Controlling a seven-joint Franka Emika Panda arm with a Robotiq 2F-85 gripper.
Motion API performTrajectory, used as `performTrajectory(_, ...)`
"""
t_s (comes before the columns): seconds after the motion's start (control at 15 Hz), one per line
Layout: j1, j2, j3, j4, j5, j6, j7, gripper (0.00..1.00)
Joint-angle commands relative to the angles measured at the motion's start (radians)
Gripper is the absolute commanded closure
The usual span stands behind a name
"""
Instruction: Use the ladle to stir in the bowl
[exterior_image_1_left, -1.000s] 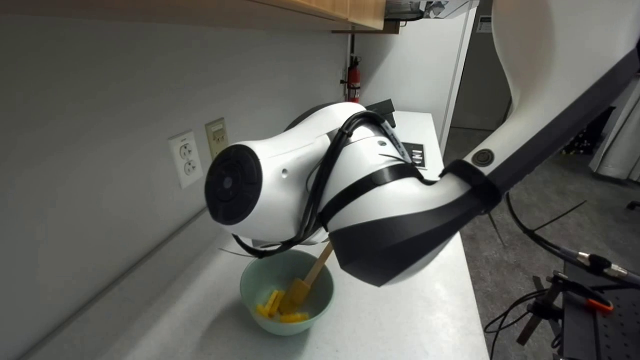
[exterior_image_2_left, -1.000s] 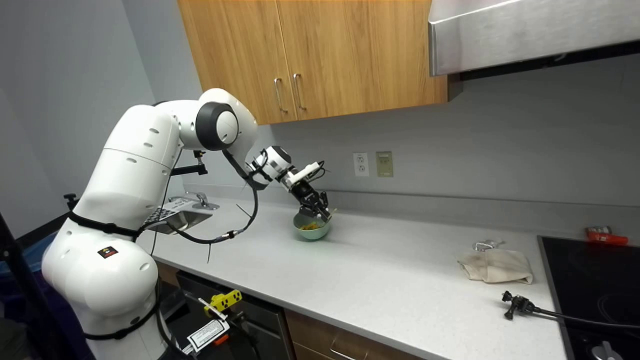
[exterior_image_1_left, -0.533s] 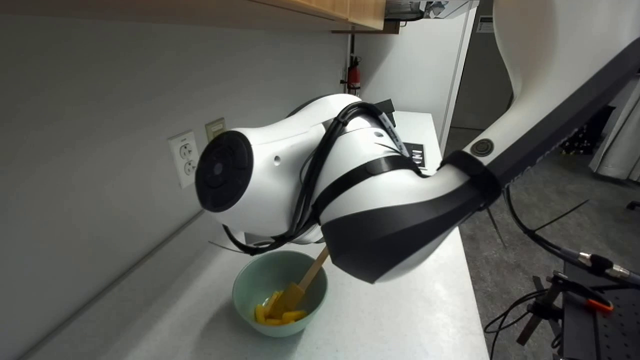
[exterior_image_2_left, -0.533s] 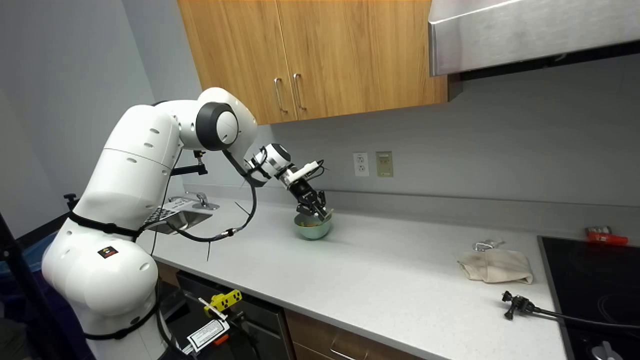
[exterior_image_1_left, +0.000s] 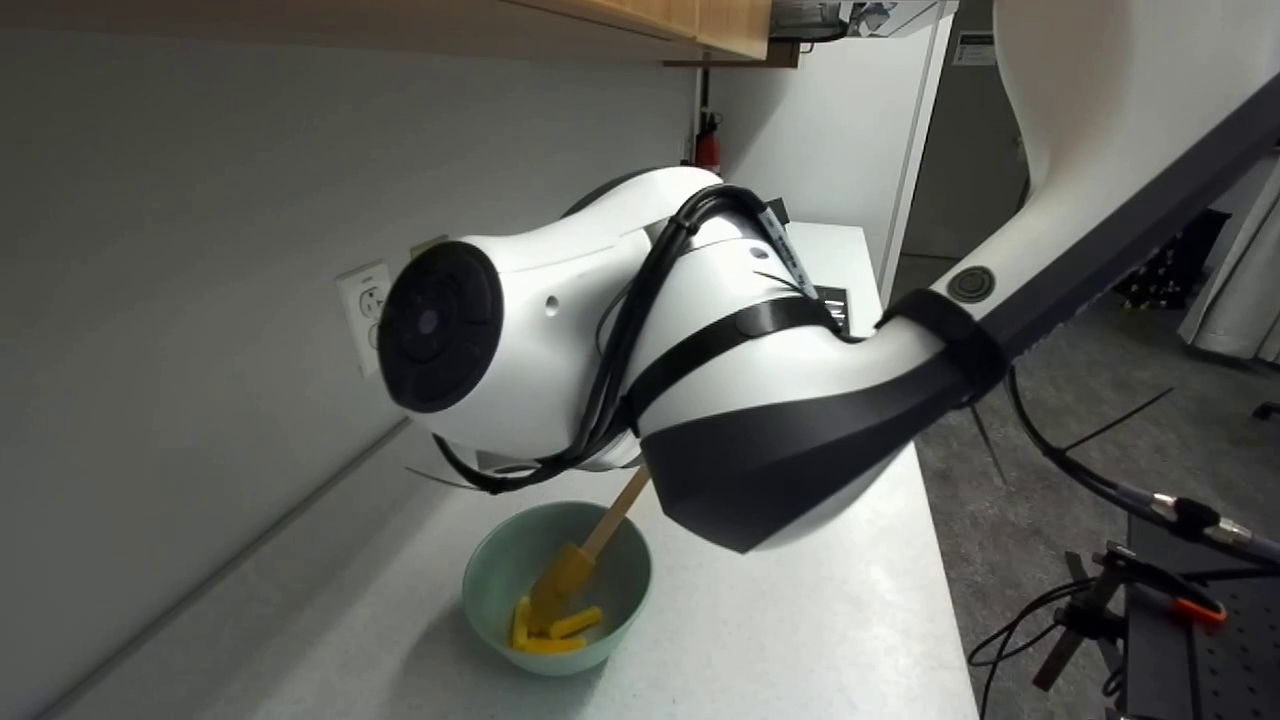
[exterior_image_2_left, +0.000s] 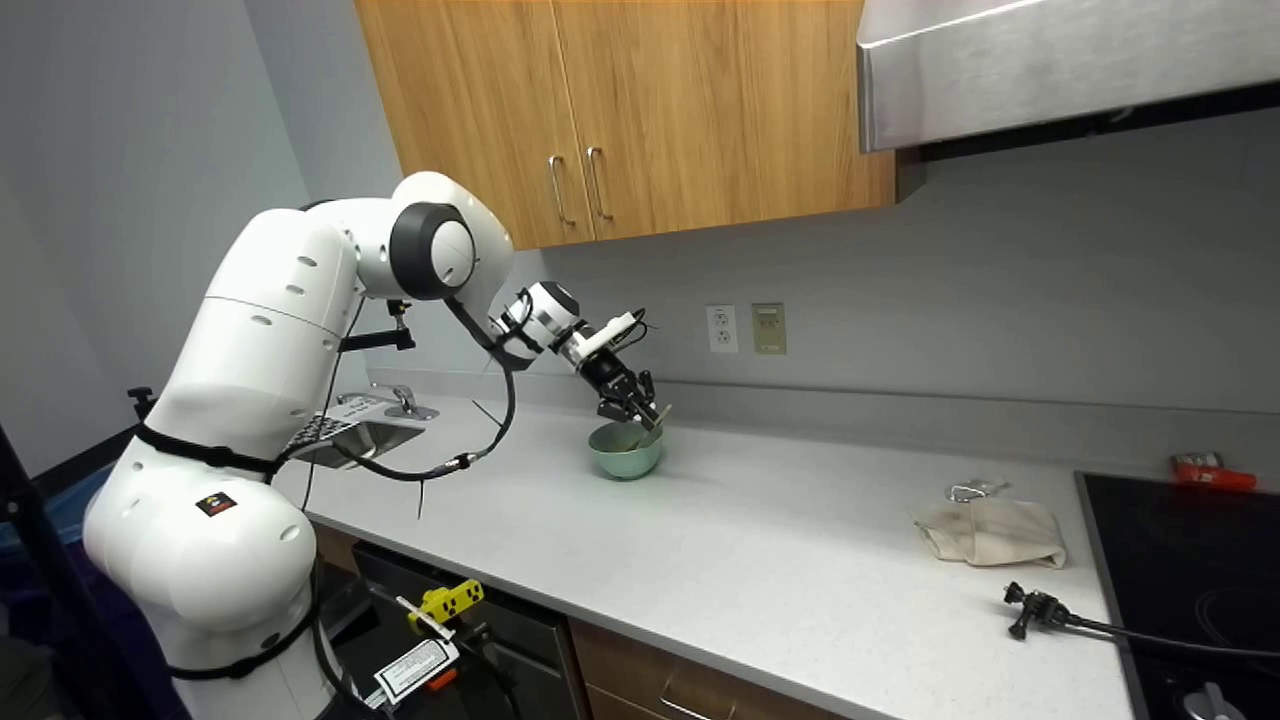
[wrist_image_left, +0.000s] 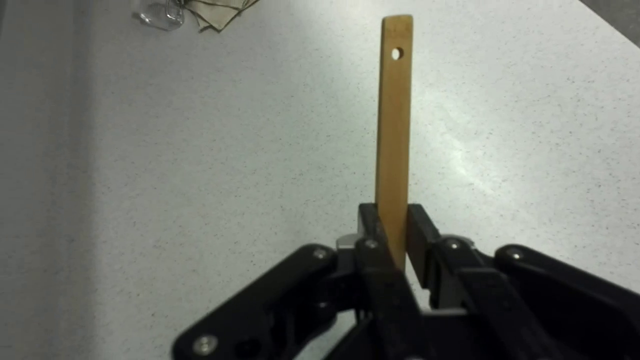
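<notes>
Pale teal-green, the bowl (exterior_image_1_left: 510, 560) is sitting roughly midway between the back and front edges of the desk (exterior_image_2_left: 760, 540), with the sink (exterior_image_2_left: 375, 440) lying towards one end and the cooktop (exterior_image_2_left: 1180, 560) towards the other. The ladle (exterior_image_1_left: 573, 570) is leaning inside it, its yellow-orange head resting down among the yellow pieces (exterior_image_1_left: 575, 623) and its handle rising past the rim. The claw (wrist_image_left: 392, 212) is gripping that handle, its fingers pressing in from both sides, and in the wrist view the end with the hole is sticking out beyond them. As far as the task is going, getting hold of the ladle and bringing its head into the bowl are counting as done; the stirring itself is probably under way or just about starting, and nothing here is showing how many rounds are finished. What is remaining, by this judgement, is more turning of the pieces and perhaps lifting the ladle out. Counting up, one claw is holding one ladle in one bowl; at least three yellow pieces are showing, though others may be hiding behind the head. Near the desk's cooktop edge one folded cloth (exterior_image_2_left: 992, 532) is lying, with one clear item (wrist_image_left: 161, 16) resting just beside it, and one black mount (exterior_image_2_left: 1040, 610) is reaching across that edge.
</notes>
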Motion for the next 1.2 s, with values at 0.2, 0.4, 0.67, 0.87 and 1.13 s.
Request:
performTrajectory(0.2, 0.024, 0.001, -0.022, 0.018, -0.117, -0.015, 0.0, 0.96)
performTrajectory(0.4, 0.035, 0.021, -0.023, 0.027, -0.153, -0.022, 0.008, 0.96)
performTrajectory(0.67, 0.041, 0.038, -0.016, 0.024, -0.147, -0.038, -0.014, 0.96)
performTrajectory(0.87, 0.049, 0.063, -0.007, 0.033, -0.126, -0.044, -0.021, 0.96)
performTrajectory(1.13, 0.044, 0.086, 0.015, 0.054, -0.07, -0.029, -0.012, 0.96)
